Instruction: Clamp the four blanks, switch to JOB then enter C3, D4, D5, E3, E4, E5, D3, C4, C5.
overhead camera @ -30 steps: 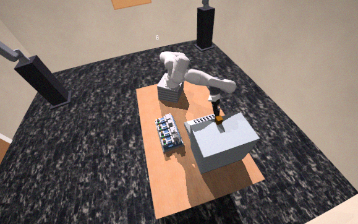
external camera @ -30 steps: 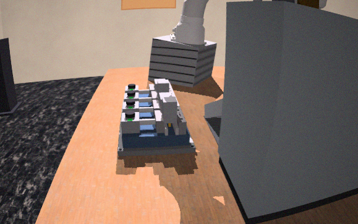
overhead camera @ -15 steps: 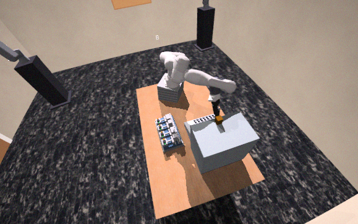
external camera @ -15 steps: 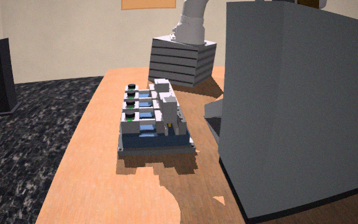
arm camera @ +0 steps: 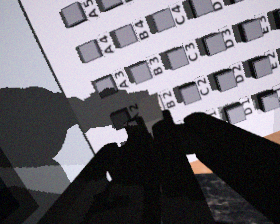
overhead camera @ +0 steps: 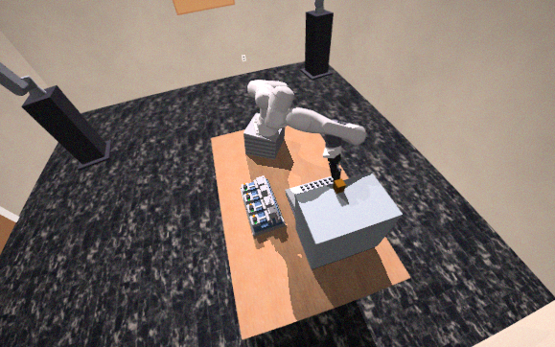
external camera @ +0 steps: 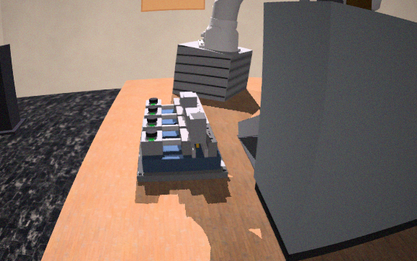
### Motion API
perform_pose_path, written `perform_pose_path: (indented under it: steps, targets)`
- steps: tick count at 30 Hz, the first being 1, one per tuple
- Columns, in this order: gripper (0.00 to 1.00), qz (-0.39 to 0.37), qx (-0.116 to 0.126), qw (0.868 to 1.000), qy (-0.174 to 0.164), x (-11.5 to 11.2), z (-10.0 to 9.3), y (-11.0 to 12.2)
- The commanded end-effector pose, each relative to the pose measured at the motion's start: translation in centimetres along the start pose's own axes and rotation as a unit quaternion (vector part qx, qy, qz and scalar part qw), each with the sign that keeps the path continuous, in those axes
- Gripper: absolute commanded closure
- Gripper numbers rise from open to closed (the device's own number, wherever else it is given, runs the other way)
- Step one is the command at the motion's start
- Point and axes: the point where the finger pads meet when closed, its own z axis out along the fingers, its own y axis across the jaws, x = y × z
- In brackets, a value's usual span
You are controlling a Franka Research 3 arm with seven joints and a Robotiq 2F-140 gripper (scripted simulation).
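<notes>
My gripper (overhead camera: 335, 175) (arm camera: 154, 109) is shut and empty, pointing down over the keypad panel (arm camera: 51, 30) behind the cabinet (overhead camera: 353, 216) (external camera: 330, 119). Its tips are beside key A2 (arm camera: 121, 117), in shadow, and hide B2. Keys C3 (arm camera: 176, 58), C4 (arm camera: 161, 21), D3 (arm camera: 212, 44) and E3 (arm camera: 248, 30) are grey and unlit. D4, D5, E4, E5 and C5 cannot be made out. The vise fixture (overhead camera: 260, 203) (external camera: 178, 164) has four stations with green patches lit under black knobs; how each blank sits is unclear. The lamp (overhead camera: 339, 186) looks dull amber. The selector is not visible.
The tall cabinet stands right of the fixture on the wooden table (overhead camera: 262, 288) (external camera: 128, 223). The lamp rises from its top edge close to the gripper. The arm's base (overhead camera: 263, 144) (external camera: 202, 73) is at the far end. Two dark pedestals stand off the table.
</notes>
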Motion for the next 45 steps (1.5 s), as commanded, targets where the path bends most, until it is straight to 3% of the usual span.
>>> perform_pose_path:
  steps: [1,45]
  targets:
    - [1.00,-0.003,0.000,1.000,-0.001,-0.07,0.33,0.04]
    - [1.00,-0.003,0.000,1.000,-0.001,-0.08,1.21,0.04]
